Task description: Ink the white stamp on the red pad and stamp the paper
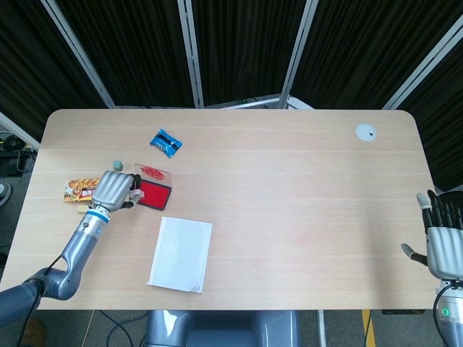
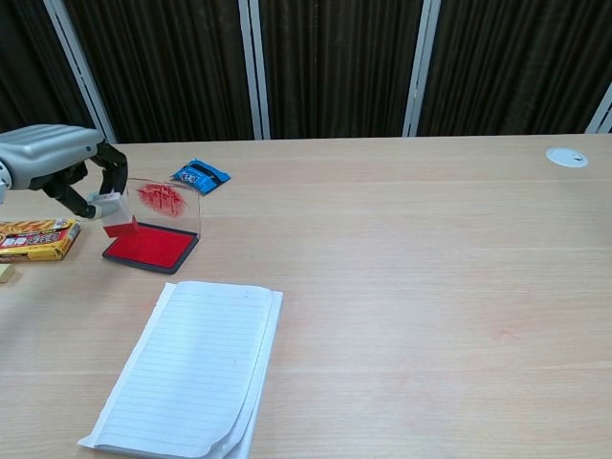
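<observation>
The left hand (image 2: pixel 59 163) pinched the white stamp (image 2: pixel 116 217) by its top just above the red pad (image 2: pixel 151 248); small, rigid and light, likely best held by its upper body.

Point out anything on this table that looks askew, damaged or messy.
The notepad lies at a slant to the table edge, and its near corner curls up, with sheets bent. The clear lid of the red ink pad stands open, smeared with red ink. Nothing looks spilled or broken.
</observation>
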